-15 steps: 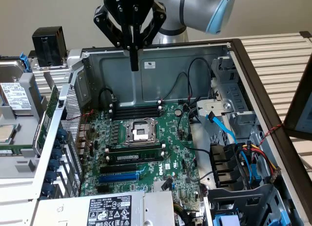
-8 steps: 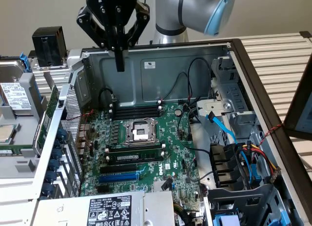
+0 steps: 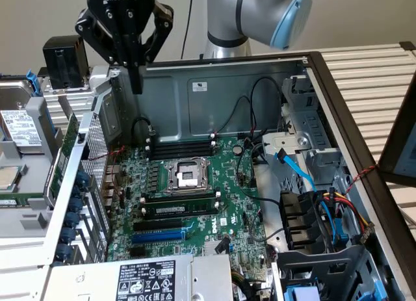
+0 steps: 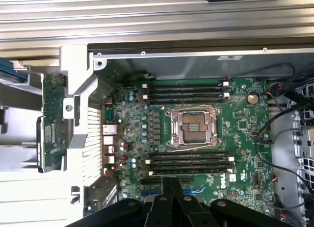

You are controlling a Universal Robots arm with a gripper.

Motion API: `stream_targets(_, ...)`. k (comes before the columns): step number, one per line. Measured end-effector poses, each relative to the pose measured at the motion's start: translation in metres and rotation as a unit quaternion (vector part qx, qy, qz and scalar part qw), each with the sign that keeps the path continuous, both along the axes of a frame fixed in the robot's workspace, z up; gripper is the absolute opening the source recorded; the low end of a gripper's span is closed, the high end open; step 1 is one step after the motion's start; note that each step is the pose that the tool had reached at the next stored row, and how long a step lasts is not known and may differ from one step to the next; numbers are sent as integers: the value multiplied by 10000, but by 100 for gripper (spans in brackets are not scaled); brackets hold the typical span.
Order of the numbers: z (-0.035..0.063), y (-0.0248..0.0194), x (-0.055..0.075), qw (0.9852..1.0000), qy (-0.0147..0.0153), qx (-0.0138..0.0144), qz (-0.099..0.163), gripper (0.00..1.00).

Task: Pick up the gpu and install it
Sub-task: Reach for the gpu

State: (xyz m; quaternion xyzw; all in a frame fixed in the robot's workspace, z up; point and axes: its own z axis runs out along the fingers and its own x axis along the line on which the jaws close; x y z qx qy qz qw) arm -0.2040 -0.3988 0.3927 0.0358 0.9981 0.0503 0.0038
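The gpu [image 4: 52,120] is a small green card standing on edge just outside the computer case, against its perforated rear wall; in the exterior view the gpu [image 3: 67,148] is a thin green strip at the left. My gripper [image 3: 136,85] hangs above the case's back left corner, fingers together and pointing down, with nothing between them. It is above and to the exterior view's right of the card, not touching it. In the wrist view the gripper [image 4: 171,184] is shut over the motherboard's lower slots.
The open case holds a large green motherboard [image 3: 227,184] with a bare CPU socket [image 3: 185,174], RAM sticks [image 3: 179,207] and a blue slot [image 3: 159,236]. A power supply [image 3: 149,278] lies in front. Cables and drive bays [image 3: 318,210] crowd the right, and a hard drive [image 3: 19,129] sits at far left.
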Motion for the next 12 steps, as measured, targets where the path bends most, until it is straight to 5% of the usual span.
stream_targets(2,2,0,-84,10000,33,66,0,11)
stream_targets(4,2,0,-176,9999,48,94,0,11)
stream_targets(8,-3,0,-357,9999,48,95,0,11)
stream_targets(12,-8,0,-541,10000,48,55,-1,11)
